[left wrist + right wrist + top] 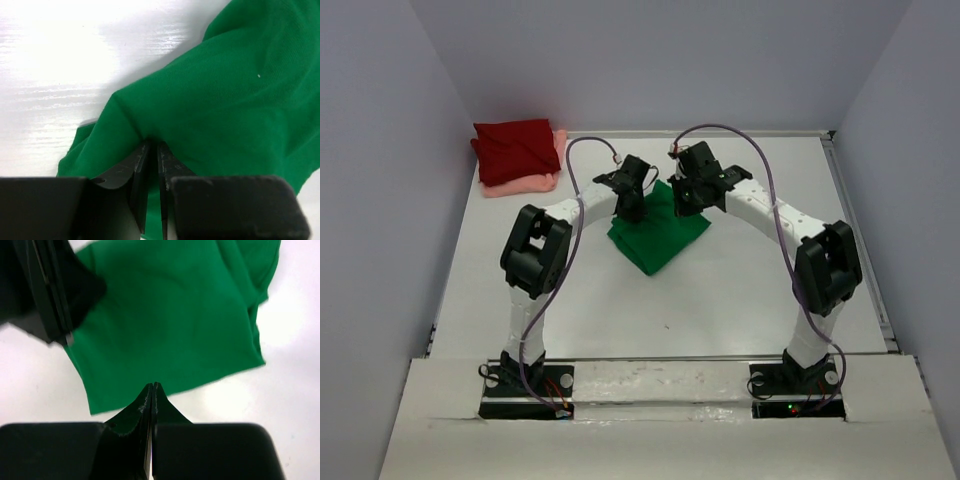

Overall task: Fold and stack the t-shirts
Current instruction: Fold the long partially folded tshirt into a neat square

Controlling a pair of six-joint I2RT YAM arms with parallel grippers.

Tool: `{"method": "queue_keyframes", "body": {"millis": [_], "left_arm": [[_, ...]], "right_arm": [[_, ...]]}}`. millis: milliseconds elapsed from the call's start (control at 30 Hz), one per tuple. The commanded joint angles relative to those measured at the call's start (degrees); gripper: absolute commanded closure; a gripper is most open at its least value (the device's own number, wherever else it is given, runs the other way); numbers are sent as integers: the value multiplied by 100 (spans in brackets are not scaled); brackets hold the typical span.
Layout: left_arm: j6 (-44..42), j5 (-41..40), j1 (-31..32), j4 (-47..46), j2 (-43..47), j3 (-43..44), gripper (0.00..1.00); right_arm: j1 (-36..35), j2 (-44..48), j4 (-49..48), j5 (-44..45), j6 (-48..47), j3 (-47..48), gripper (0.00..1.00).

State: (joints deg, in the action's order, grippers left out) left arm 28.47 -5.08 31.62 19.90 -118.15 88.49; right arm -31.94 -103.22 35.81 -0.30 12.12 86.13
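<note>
The bright green t-shirt [658,238] lies folded into a rough diamond at the middle of the table, and it fills the left wrist view [225,100] and the right wrist view [170,315]. My left gripper [630,210] is at its far left edge, jaws nearly together, with green cloth puckered between the tips [152,144]. My right gripper [688,196] hovers over the shirt's far right part, shut and holding nothing [153,385]. The dark red t-shirt [515,148] rests folded on the salmon pink t-shirt [525,183] at the far left corner.
My left gripper's black fingers [50,300] show at the upper left of the right wrist view, close to my right gripper. Grey walls enclose the white table [740,290] on three sides. Purple cables arc over both arms.
</note>
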Motion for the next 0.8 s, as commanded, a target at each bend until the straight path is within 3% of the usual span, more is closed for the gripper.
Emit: {"method": "queue_keyframes", "body": {"millis": [0, 333, 767], "left_arm": [[-17, -265, 99, 154, 661, 63, 77], [79, -617, 511, 524, 1311, 29, 63], [256, -626, 846, 348, 1514, -701, 63]], "right_arm": [[-22, -602, 163, 73, -245, 772, 100], [-22, -1859, 137, -15, -544, 1941, 100], [30, -2440, 383, 214, -684, 3076, 100]]}}
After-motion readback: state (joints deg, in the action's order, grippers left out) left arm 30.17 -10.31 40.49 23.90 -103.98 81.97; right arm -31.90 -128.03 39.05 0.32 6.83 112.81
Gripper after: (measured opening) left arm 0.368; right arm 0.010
